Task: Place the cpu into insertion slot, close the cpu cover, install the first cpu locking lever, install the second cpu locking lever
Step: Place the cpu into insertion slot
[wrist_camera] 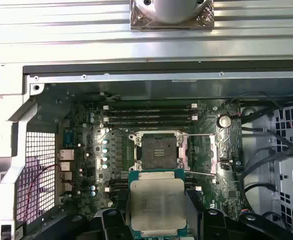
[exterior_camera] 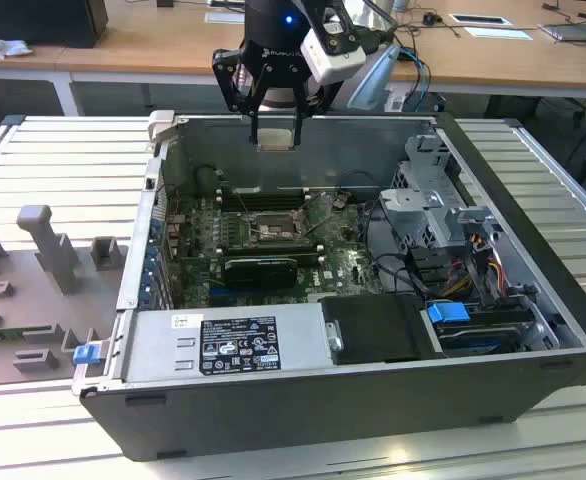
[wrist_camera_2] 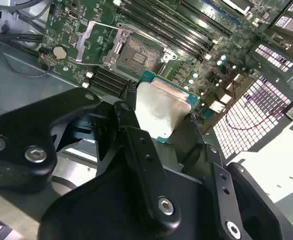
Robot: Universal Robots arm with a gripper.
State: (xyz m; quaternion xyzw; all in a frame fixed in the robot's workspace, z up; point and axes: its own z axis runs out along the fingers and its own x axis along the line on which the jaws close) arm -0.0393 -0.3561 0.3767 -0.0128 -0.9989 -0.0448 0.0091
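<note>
High over the inside of the open computer case, my gripper (exterior_camera: 275, 128) is shut on the cpu (exterior_camera: 275, 138). In both wrist views the cpu (wrist_camera: 156, 202) (wrist_camera_2: 160, 107) shows as a silvery-grey square on a green edge, clamped between the two black fingers (wrist_camera: 120, 206). Below it the insertion slot (wrist_camera: 157, 151) (wrist_camera_2: 139, 55) (exterior_camera: 263, 228) lies bare with a dark centre. The cpu cover (wrist_camera: 202, 152) (wrist_camera_2: 94, 42) is swung open beside the slot. Thin wire levers stand raised by the socket.
Long memory slots (wrist_camera: 151, 114) run beside the socket, and a black card (exterior_camera: 261, 267) lies on its near side. A power supply (exterior_camera: 228, 342) and a drive cage (exterior_camera: 433, 215) stand inside the case. On the exterior view's left, a grey fixture (exterior_camera: 43, 240) sits on the table.
</note>
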